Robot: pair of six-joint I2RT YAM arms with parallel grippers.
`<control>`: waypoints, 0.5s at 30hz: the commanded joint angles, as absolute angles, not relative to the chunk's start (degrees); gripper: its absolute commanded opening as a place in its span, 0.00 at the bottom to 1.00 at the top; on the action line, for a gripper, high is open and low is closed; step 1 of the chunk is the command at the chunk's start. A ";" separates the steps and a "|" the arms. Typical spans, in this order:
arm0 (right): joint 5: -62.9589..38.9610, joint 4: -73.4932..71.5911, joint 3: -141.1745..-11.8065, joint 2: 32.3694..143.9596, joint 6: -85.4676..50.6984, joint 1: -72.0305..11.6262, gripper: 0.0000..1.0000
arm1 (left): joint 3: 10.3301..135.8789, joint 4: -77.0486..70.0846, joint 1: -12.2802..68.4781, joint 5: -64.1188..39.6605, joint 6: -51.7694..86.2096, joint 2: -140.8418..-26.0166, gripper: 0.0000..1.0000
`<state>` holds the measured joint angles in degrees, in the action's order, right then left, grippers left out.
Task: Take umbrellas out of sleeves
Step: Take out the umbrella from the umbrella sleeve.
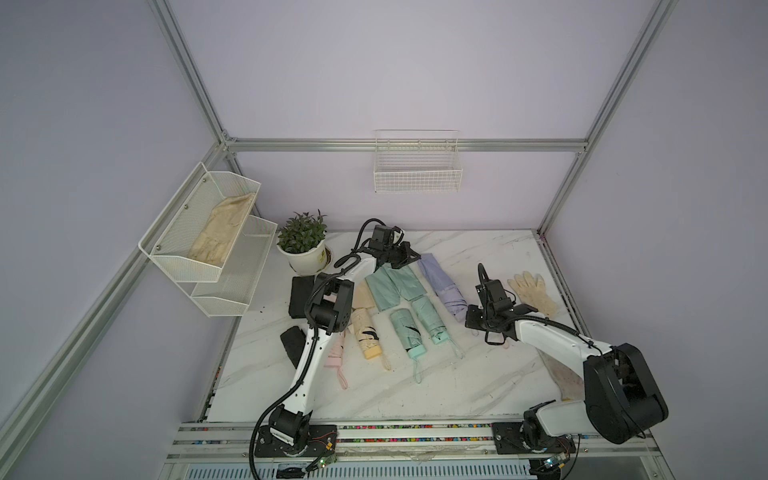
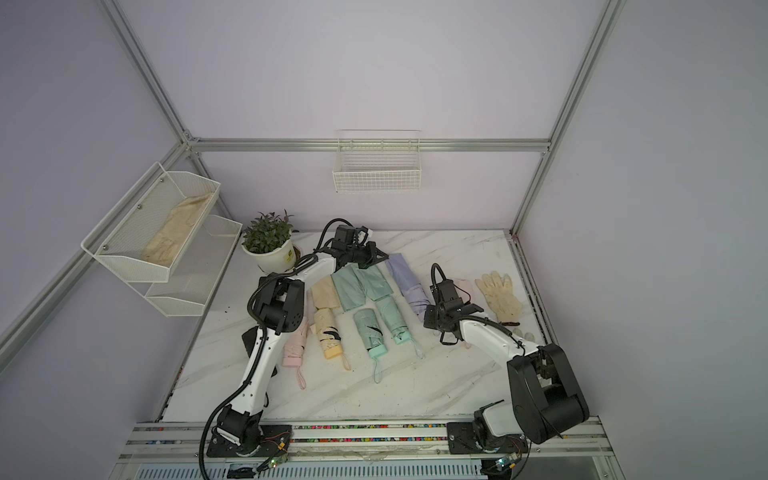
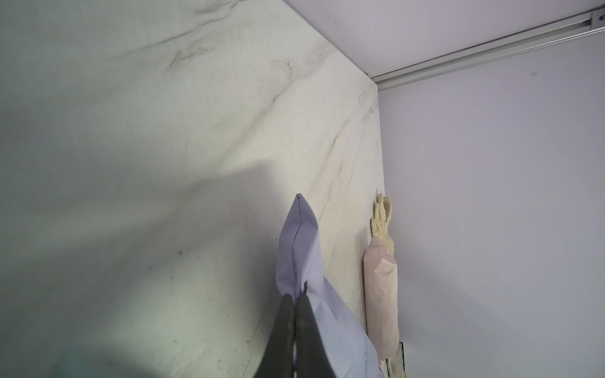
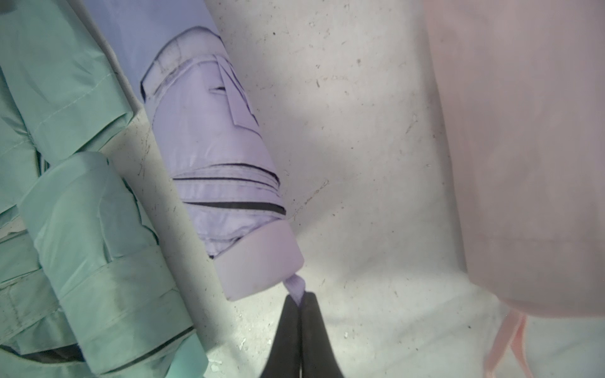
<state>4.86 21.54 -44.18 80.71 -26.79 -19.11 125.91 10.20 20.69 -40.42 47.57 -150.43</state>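
The lilac umbrella (image 4: 216, 147) lies partly out of its lilac sleeve (image 3: 301, 248) on the marble table, handle (image 4: 258, 258) toward the front. My left gripper (image 3: 294, 296) is shut on the sleeve's far closed end, near the back of the table in both top views (image 1: 415, 257) (image 2: 380, 257). My right gripper (image 4: 301, 296) is shut on the umbrella's lilac wrist loop (image 4: 296, 284), just off the handle (image 1: 471, 322). The sleeve's open edge sits partway up the canopy.
Mint umbrellas (image 1: 409, 332) and mint sleeves (image 1: 382, 286) lie left of the lilac one, then a yellow umbrella (image 1: 365, 332), a pink umbrella (image 1: 336, 353) and a black umbrella (image 1: 293, 343). A pink sleeve (image 4: 523, 163) and cream glove (image 1: 532, 291) lie to the right. A potted plant (image 1: 303, 245) stands at the back left.
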 commanded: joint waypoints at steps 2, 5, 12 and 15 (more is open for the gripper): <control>4.65 21.91 -43.11 79.46 -27.19 -19.23 0.02 | 128.00 7.26 20.06 -39.55 48.50 -148.91 0.00; 3.73 21.42 -42.51 78.93 -27.09 -19.31 0.03 | 128.83 7.27 19.86 -39.67 49.13 -149.48 0.00; -3.95 19.16 -41.00 78.91 -25.82 -19.32 0.03 | 129.96 7.29 19.60 -39.76 49.56 -150.27 0.00; -4.68 19.20 -40.01 77.61 -26.17 -19.34 0.03 | 130.72 7.54 19.60 -39.80 49.66 -150.72 0.00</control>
